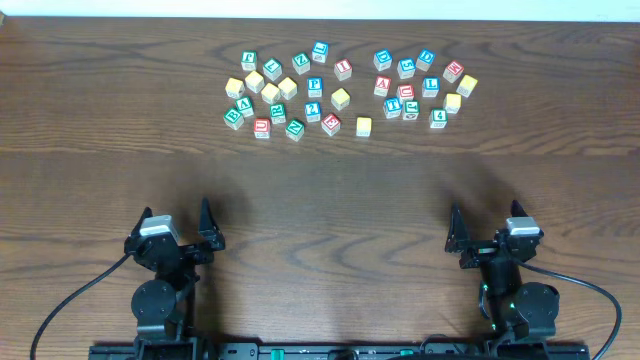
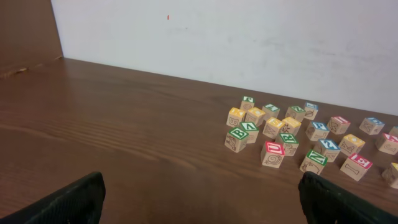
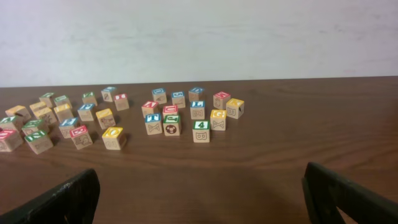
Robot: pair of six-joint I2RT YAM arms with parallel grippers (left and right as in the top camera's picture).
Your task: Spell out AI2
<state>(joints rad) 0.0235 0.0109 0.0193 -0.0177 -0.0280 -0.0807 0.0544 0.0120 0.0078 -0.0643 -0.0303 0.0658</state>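
Several wooden letter and number blocks (image 1: 345, 88) lie scattered across the far part of the table. Among them are a red-edged "A" block (image 1: 383, 86) and a red-edged "I" block (image 1: 343, 69). A blue-edged block (image 1: 313, 111) seems to show a "2". My left gripper (image 1: 176, 215) is open and empty at the near left, far from the blocks. My right gripper (image 1: 486, 218) is open and empty at the near right. The left wrist view shows the open fingers (image 2: 202, 199) and the block cluster (image 2: 292, 140) ahead to the right. The right wrist view shows the open fingers (image 3: 202, 196) and the blocks (image 3: 124, 118) ahead to the left.
The dark wooden table (image 1: 330, 200) runs bare between the blocks and the grippers. A green "4" block (image 3: 201, 129) is the block nearest the right gripper. A white wall (image 3: 199, 37) stands behind the table's far edge. Black cables (image 1: 70, 300) trail from each gripper's wrist.
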